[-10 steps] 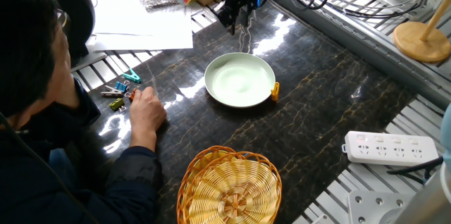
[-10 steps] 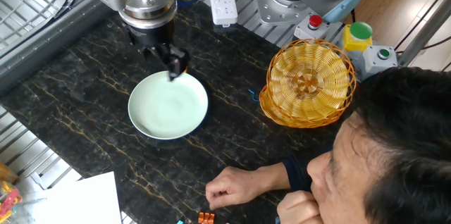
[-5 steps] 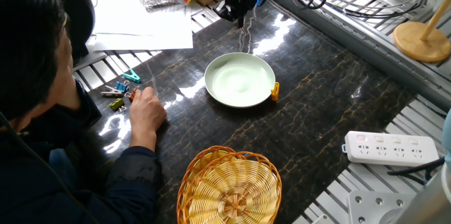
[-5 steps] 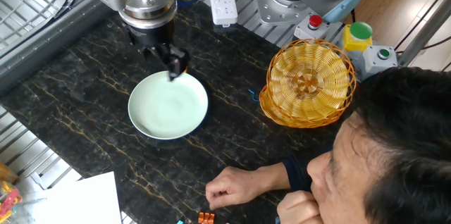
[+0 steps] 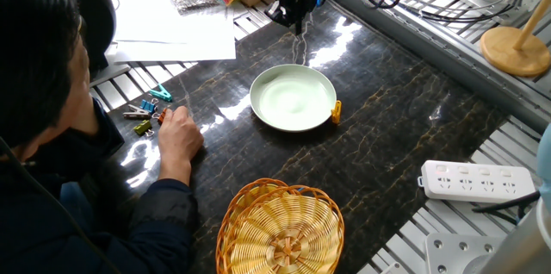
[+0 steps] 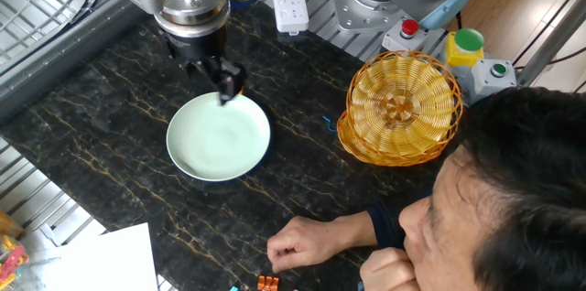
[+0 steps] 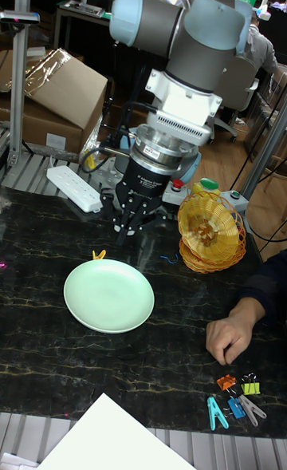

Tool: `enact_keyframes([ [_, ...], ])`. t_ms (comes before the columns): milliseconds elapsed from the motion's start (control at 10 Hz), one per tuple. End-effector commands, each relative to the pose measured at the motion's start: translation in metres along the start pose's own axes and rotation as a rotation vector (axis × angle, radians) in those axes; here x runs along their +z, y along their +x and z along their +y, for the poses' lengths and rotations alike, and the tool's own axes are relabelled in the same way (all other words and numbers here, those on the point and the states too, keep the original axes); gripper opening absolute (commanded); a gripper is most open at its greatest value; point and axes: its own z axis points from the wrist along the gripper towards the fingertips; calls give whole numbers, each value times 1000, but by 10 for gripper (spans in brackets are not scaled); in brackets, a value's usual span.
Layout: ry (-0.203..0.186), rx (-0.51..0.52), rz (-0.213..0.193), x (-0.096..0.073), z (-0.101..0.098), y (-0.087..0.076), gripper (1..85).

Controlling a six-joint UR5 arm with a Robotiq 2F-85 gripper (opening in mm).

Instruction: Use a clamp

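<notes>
The clamp [image 5: 336,112] is a tiny yellow-orange clip sitting on the rim of the pale green bowl [image 5: 293,98], on the side toward the power strip. It also shows in the tall fixed view, where the clamp [image 7: 99,255] stands at the bowl's [image 7: 108,295] far rim. My gripper [image 5: 293,22] hangs above the table beyond the bowl, apart from the clamp. Its fingers are closed, and nothing shows between them. In the other fixed view my gripper [image 6: 218,79] hovers over the bowl's [image 6: 218,137] far edge and hides the clamp. The tall view shows the gripper [image 7: 130,229] above and right of the clamp.
A person's hand [image 5: 178,136] rests on the table beside a cluster of small coloured clips [image 5: 146,115]. A wicker basket [image 5: 280,231] stands at the near edge. A white power strip [image 5: 478,179] lies to the right, and papers [image 5: 176,24] lie at the back left.
My gripper has hardly moved. The clamp, the bowl and the person's hand have not moved.
</notes>
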Motion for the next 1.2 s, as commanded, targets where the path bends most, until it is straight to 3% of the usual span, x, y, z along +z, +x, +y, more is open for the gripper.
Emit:
enact_keyframes([
  [0, 22, -259, 133, -5, -37, 39, 657],
  [100, 32, -258, 92, 2, -43, 29, 727],
  [200, 18, -74, 47, 6, -26, 13, 27],
  [300, -25, -30, 59, 2, -8, 15, 17],
  [500, -20, -34, 37, -3, -9, 9, 17],
  [700, -88, -153, 43, -22, 7, 16, 17],
  [900, -72, -266, 77, -35, 3, 24, 17],
  [1100, -67, -286, 98, -57, 5, 27, 17],
])
